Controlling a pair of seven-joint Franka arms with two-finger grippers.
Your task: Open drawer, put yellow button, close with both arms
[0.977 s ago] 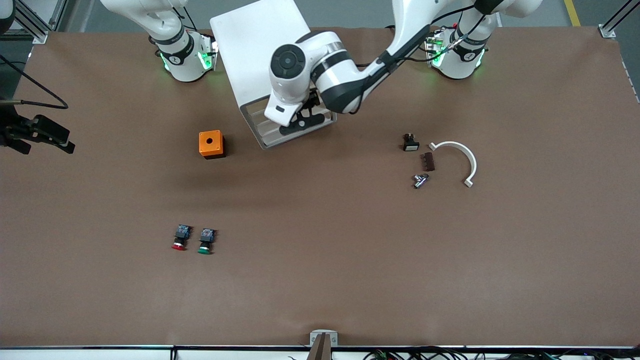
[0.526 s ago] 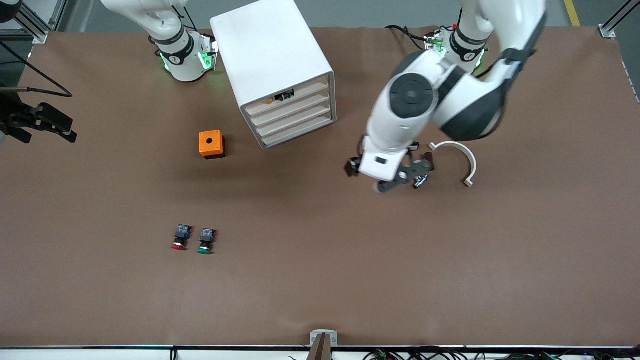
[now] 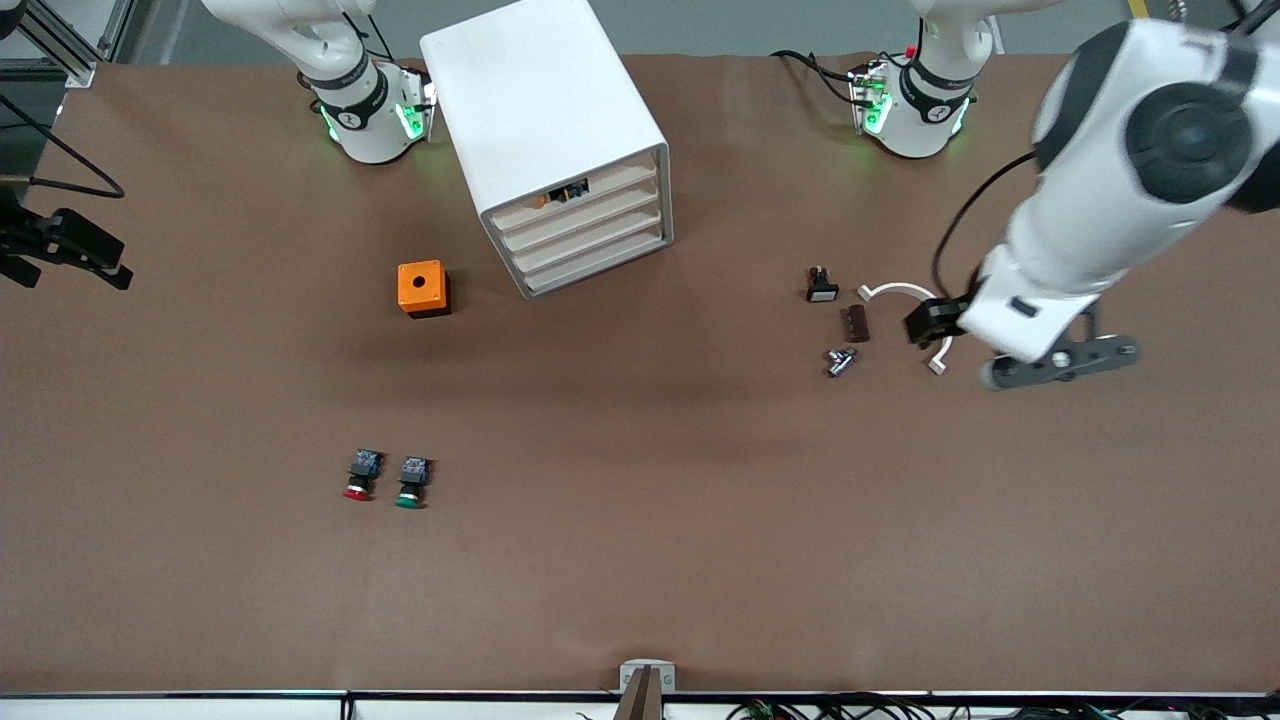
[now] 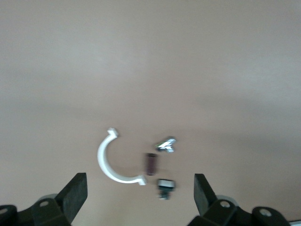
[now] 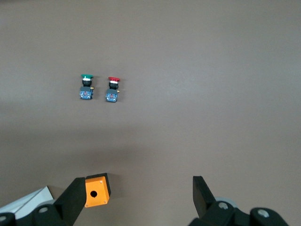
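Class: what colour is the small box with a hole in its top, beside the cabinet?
Orange box, clearest in the front view.

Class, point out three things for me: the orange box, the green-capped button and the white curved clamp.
orange box [image 3: 421, 287]: front view, its top face.
green-capped button [image 3: 410, 484]: front view, its black body.
white curved clamp [image 4: 107, 162]: left wrist view, its arc.

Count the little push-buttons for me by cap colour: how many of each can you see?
Red button: 1
Green button: 1
Yellow button, inside the top drawer of the white cabinet: 1
Total: 3
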